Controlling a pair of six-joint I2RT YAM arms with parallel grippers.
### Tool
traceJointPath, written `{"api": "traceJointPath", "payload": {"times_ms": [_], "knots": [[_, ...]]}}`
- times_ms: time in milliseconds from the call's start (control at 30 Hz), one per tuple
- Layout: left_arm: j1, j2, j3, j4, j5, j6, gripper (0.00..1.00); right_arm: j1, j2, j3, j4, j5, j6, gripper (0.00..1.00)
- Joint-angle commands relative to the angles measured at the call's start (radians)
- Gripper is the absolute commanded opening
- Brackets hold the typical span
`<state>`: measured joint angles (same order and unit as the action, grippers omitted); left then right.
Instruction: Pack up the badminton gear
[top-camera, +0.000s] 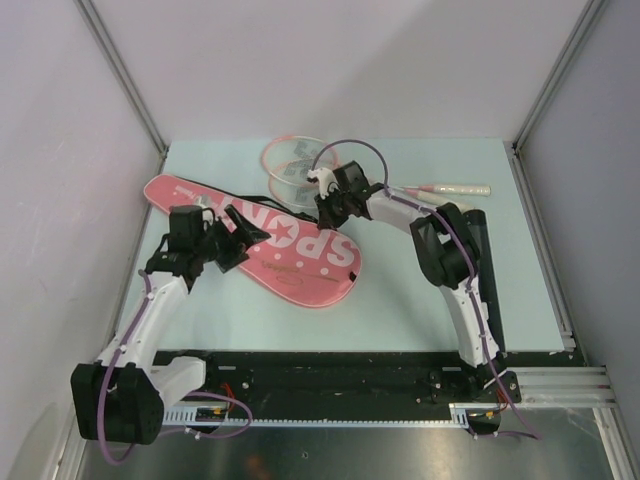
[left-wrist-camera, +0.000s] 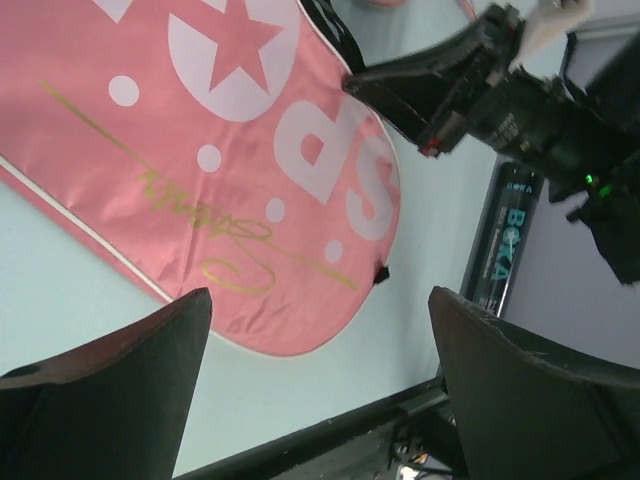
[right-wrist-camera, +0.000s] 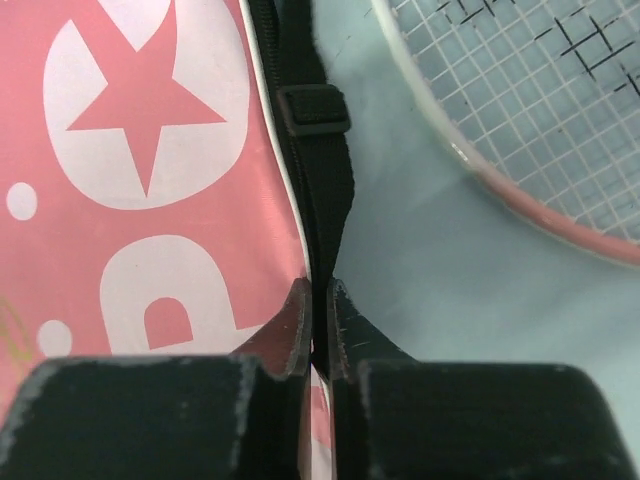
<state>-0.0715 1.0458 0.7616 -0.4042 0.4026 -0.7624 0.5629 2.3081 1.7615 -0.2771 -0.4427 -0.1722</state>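
Observation:
The pink racket-shaped bag (top-camera: 270, 245) with white lettering lies diagonally on the table. My right gripper (top-camera: 328, 208) is at its far edge, shut on the bag's black strap (right-wrist-camera: 318, 190) beside the pink cloth (right-wrist-camera: 130, 200). My left gripper (top-camera: 240, 235) is open and empty, well above the bag's middle; the bag's rounded end (left-wrist-camera: 200, 150) shows below its fingers (left-wrist-camera: 120, 390). Two pink-framed rackets (top-camera: 295, 158) lie at the back, one head close to the right gripper (right-wrist-camera: 520, 140). The dark tube (left-wrist-camera: 508, 245) lies at the right. No shuttlecock is in view.
The racket handles (top-camera: 455, 188) point right along the back. The tube (top-camera: 482, 250) lies partly under the right arm near the table's right side. A black rail (top-camera: 330, 370) runs along the near edge. Walls close in the left, back and right.

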Motion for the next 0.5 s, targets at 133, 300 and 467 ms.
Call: {"api": "traceJointPath", "payload": {"times_ms": [133, 300, 467], "knots": [[0.012, 0.094, 0.123, -0.021, 0.004, -0.144, 0.93, 0.098, -0.286, -0.125, 0.033, 0.235, 0.099, 0.00], [0.010, 0.215, 0.223, -0.019, 0.001, -0.273, 1.00, 0.210, -0.478, -0.282, 0.136, 0.442, -0.006, 0.00], [0.006, 0.330, 0.291, -0.019, 0.044, -0.452, 1.00, 0.296, -0.579, -0.381, 0.241, 0.573, -0.085, 0.00]]}}
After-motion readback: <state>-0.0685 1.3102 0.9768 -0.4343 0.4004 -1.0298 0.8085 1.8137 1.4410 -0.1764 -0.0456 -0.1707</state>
